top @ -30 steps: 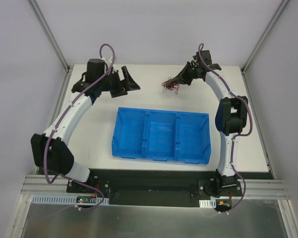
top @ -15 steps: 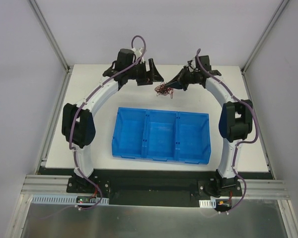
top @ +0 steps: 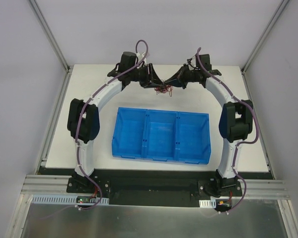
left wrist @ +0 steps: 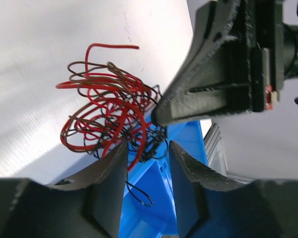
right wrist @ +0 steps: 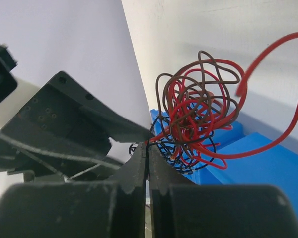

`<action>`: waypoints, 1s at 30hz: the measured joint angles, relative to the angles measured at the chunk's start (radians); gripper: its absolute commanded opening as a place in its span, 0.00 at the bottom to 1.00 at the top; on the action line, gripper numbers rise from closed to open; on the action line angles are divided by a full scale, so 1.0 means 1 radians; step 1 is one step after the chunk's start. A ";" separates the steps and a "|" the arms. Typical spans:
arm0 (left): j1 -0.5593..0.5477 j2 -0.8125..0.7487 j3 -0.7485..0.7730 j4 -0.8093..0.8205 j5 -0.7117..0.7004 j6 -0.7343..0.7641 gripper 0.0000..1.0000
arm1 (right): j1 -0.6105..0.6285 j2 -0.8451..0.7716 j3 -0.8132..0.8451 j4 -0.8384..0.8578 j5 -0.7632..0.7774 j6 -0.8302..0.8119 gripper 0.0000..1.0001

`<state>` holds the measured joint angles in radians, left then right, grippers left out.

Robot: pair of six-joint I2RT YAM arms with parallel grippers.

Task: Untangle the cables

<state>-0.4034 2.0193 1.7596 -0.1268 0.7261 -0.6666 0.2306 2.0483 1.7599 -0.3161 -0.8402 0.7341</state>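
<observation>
Right wrist: claw [right wrist: 148,145] tight on cables [right wrist: 188,109]

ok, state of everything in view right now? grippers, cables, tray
cables: one tangled clump of red, brown and black strands, none separated.
right gripper: shut on the cables at the clump's edge.
left gripper: open, fingers either side of a few lower strands.
tray: upright, all three compartments empty.
</observation>
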 measured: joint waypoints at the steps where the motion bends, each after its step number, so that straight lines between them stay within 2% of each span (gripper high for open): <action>1: 0.005 0.010 0.006 0.005 0.002 -0.008 0.31 | 0.000 0.000 0.005 0.001 -0.003 0.005 0.03; 3: 0.006 0.033 0.015 0.014 0.004 -0.026 0.21 | 0.000 0.000 0.013 0.002 -0.003 0.009 0.04; 6: 0.012 0.047 0.016 0.016 0.007 -0.041 0.02 | -0.003 0.000 0.019 0.002 -0.001 0.008 0.05; 7: 0.013 0.047 0.016 0.016 0.006 -0.043 0.00 | -0.005 0.000 0.021 0.000 0.000 0.008 0.05; 10: 0.013 0.047 0.016 0.018 -0.002 -0.049 0.00 | -0.009 0.000 0.036 -0.022 0.014 -0.005 0.08; 14: 0.013 0.047 0.016 0.011 -0.023 -0.050 0.00 | -0.011 0.007 0.144 -0.176 0.098 -0.116 0.07; 18: 0.020 0.038 0.016 0.002 -0.048 -0.057 0.00 | -0.010 0.021 0.317 -0.357 0.246 -0.257 0.01; 21: 0.031 0.019 0.016 -0.028 -0.085 -0.084 0.00 | -0.009 0.021 0.400 -0.462 0.380 -0.346 0.01; 27: 0.066 -0.011 0.016 -0.055 -0.108 -0.209 0.00 | -0.008 0.021 0.439 -0.602 0.624 -0.453 0.03; 30: 0.084 -0.011 0.018 -0.068 -0.100 -0.242 0.00 | -0.006 0.020 0.439 -0.630 0.673 -0.475 0.06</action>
<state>-0.3199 2.0079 1.7775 -0.1951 0.6258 -0.9089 0.2245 2.0682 2.1994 -0.9463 -0.1677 0.2588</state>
